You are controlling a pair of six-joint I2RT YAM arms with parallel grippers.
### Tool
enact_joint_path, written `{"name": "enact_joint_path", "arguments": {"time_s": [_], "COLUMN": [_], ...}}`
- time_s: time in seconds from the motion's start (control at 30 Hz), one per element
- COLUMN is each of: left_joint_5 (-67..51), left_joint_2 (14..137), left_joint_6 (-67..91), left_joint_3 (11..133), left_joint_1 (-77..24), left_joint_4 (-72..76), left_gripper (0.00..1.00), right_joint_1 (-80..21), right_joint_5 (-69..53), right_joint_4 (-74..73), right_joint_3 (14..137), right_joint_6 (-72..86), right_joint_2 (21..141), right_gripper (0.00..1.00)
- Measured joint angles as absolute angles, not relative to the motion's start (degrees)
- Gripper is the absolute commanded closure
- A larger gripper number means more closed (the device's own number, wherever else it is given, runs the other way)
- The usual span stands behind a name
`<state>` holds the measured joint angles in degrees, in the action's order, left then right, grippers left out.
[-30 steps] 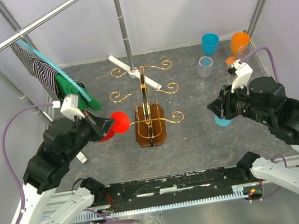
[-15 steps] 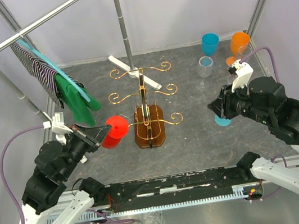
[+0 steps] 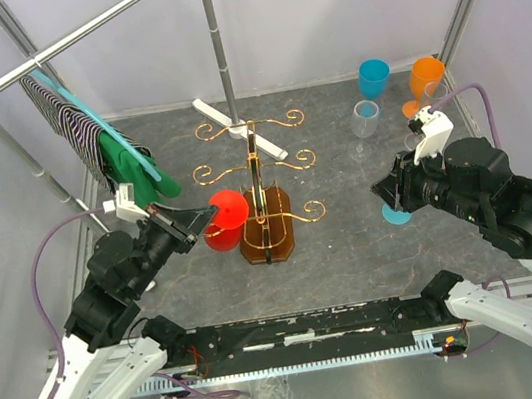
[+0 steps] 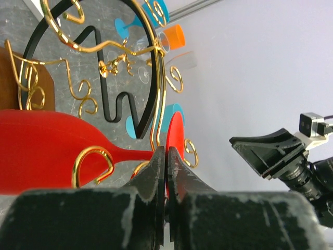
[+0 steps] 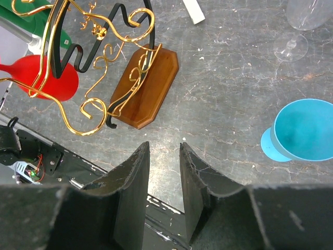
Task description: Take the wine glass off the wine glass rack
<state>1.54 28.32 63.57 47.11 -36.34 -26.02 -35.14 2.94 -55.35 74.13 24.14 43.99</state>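
The left pincer [image 3: 196, 232] is gripping a red plastic wine glass [image 3: 226, 216], its jaws pressed tight on the thin stem close to the round foot. The glass is lying on its side in the air, just beside the left side of the wine glass rack [image 3: 258, 175], a gold wire stand with curled scroll arms rising from a brown octagonal wooden base. From the left wrist camera a gold curl is crossing in front of the stem, and I cannot tell whether the glass is hooked in it or only passing behind it. From the right wrist camera another gold scroll arm is running across the red bowl.

The right pincer [image 5: 163, 148] is hanging over the grey stone-patterned tabletop [image 3: 354, 246] to the right of the rack, well apart from it, its jaws standing narrowly parted and holding nothing. A blue plastic wine glass [image 5: 304, 127] is sitting on the tabletop just beside it.

At the far right corner a clear wine glass [image 3: 365, 116], a blue cup [image 3: 374, 76] and an orange wine glass [image 3: 426, 76] are standing close together. On the left, a striped cloth [image 3: 67, 125] and a green cloth [image 3: 135, 170] are hanging from a grey metal pole frame [image 3: 78, 35].
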Motion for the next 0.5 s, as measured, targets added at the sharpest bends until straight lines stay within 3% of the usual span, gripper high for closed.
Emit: {"name": "enact_joint_path", "arguments": {"time_s": [0.5], "left_joint_5": [15.0], "left_joint_2": [30.3], "left_joint_6": [55.8], "left_joint_3": [57.3], "left_joint_1": [-36.3], "left_joint_4": [-24.9], "left_gripper": [0.97], "right_joint_1": [-35.1], "right_joint_5": [0.9], "right_joint_4": [-54.2], "right_joint_3": [74.1], "right_joint_6": [24.9], "right_joint_2": [46.8], "right_gripper": [0.55]}}
